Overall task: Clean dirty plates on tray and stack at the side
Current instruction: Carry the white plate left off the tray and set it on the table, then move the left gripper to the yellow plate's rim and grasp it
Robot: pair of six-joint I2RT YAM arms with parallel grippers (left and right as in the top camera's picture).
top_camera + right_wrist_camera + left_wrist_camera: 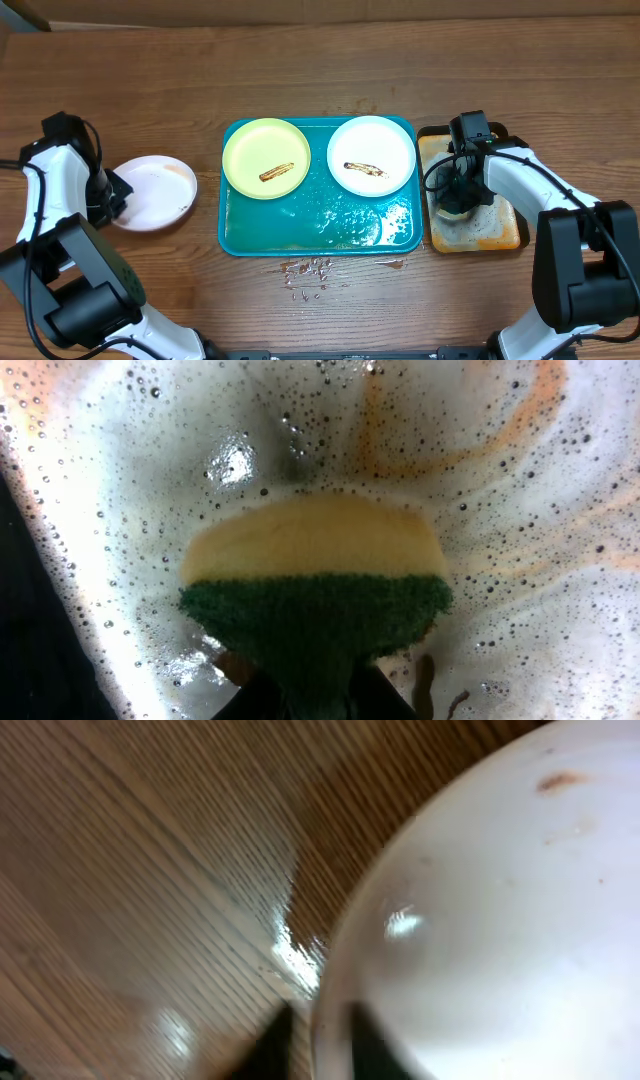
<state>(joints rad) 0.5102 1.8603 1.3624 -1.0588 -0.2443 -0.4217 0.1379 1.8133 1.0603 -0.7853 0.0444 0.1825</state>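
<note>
**Spotter:** Which step are you on?

**Operator:** Starting closest in, my left hand (322,1048) sits at the rim of the pale plate (500,920), with a dark finger on either side of the edge. I cannot tell whether it is pinching the rim or just off it. That plate is tilted, its rim by my hand up off the bare surface (120,870), left of the teal tray (300,235) and apart from it.

**Spotter:** And the right?

**Operator:** My right hand (315,695) is closed on the sponge (315,585), which shows a yellow half and a green half. It is at the suds (480,610) in the small tray (505,232), just right of the teal one. I can't say whether it touches the bottom.

**Spotter:** So you're between plates?

**Operator:** That's my reading. The side plate still has a tan smear and several specks, and the sponge is taking on soap. Further out, drops (310,268) lie on the surface in front of the teal tray, and the tray's floor is wet. In its far half the yellow-green plate (245,150) and the white plate (390,140) sit side by side, each with a brown smear (277,173) in the middle.

**Spotter:** What's next?

**Operator:** I need the left hand clear of the pale plate. Then it should steady one dirty plate by its rim while the right brings the sponge across and presses its face flat on the smear. The white one is nearer the sponge, so I'd take it first.
</note>
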